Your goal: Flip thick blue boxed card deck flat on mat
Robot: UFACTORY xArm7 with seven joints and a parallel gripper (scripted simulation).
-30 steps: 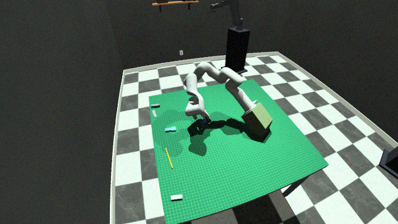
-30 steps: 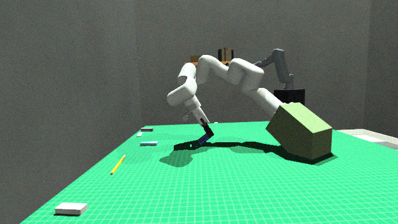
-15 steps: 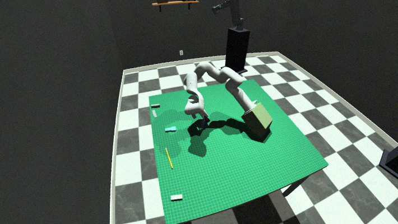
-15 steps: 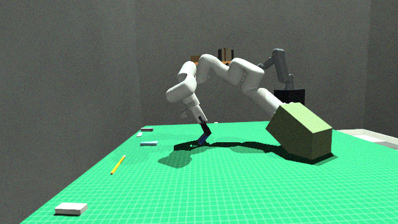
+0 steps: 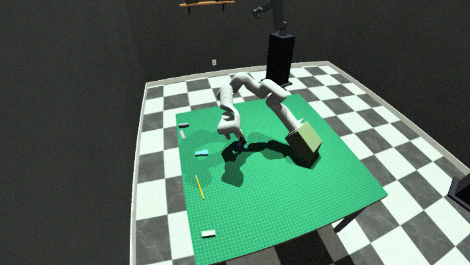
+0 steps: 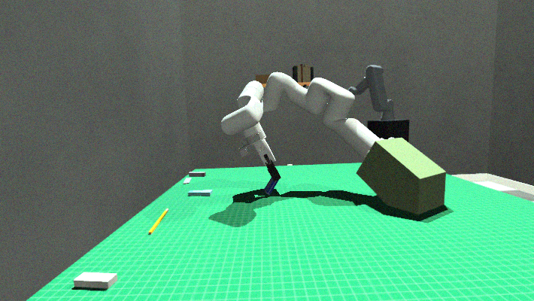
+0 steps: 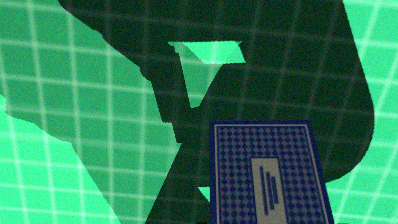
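Note:
The blue boxed card deck (image 5: 239,146) (image 6: 271,186) (image 7: 270,170) is tilted steeply near the middle of the green mat (image 5: 265,199) (image 6: 301,244) (image 7: 50,75). Its lower end is at or just above the mat, inside the arm's shadow. My gripper (image 5: 241,142) (image 6: 274,177) reaches down at a slant and is shut on the deck's upper end. In the wrist view the deck's patterned blue face with its grey label fills the lower right. The fingers themselves do not show there.
A large olive box (image 5: 304,139) (image 6: 402,173) sits tilted at the arm's base on the right. A light blue block (image 5: 201,152) (image 6: 199,193), two grey blocks (image 5: 183,125) (image 6: 197,174), a yellow pencil (image 5: 199,187) (image 6: 158,221) and a white block (image 5: 208,233) (image 6: 95,280) lie along the mat's left side.

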